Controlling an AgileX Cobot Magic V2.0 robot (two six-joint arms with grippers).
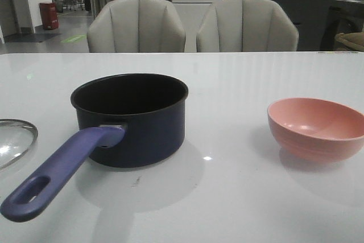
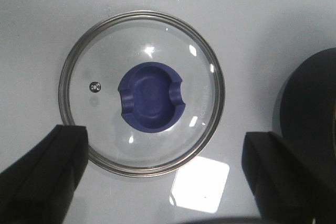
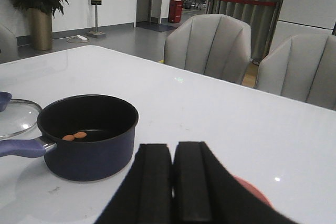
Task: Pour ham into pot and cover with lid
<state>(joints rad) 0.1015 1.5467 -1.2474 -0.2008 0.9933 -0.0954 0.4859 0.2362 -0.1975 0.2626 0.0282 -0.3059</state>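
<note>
1. Risk, lid pickup: the left gripper point(image 2: 163, 182) hangs above the lid point(image 2: 142, 92) with its jaws spread wide, one on each side of the disc. The knob point(image 2: 150, 96) sits roughly on the midline between them, but a descent off to one side could close on glass or steel rim, which could slip or skid across the table point(image 1: 239, 197).
2. Risk, lid placement: the pot point(image 1: 131, 119) stands just beside the lid. A low carry could knock the pot wall or its long handle point(image 1: 60, 173), turning the pot or jolting its contents.
3. Risk, seating: a lid set down tilted or off-centre would likely rest half on the rim and slide off.
4. Ham point(image 3: 74, 136): two small orange pieces lying on the black floor of the pot, touching or nearly so, toward the handle side. Judged: pouring is done.
5. Pot: dark navy, round, black inside, upright on the table left of centre in the front view, its purple-blue handle pointing toward the camera and leftward, oval hole at its end.
6. Lid: clear glass disc, steel rim, purple-blue knob, small vent hole; flat on the table at the far left, well apart from the bowl.
7. Pink bowl point(image 1: 317, 128): upright at right, apparently empty.
8. Right gripper point(image 3: 172, 182): jaws pressed together, holding nothing, raised short of the bowl, on its near side.
</note>
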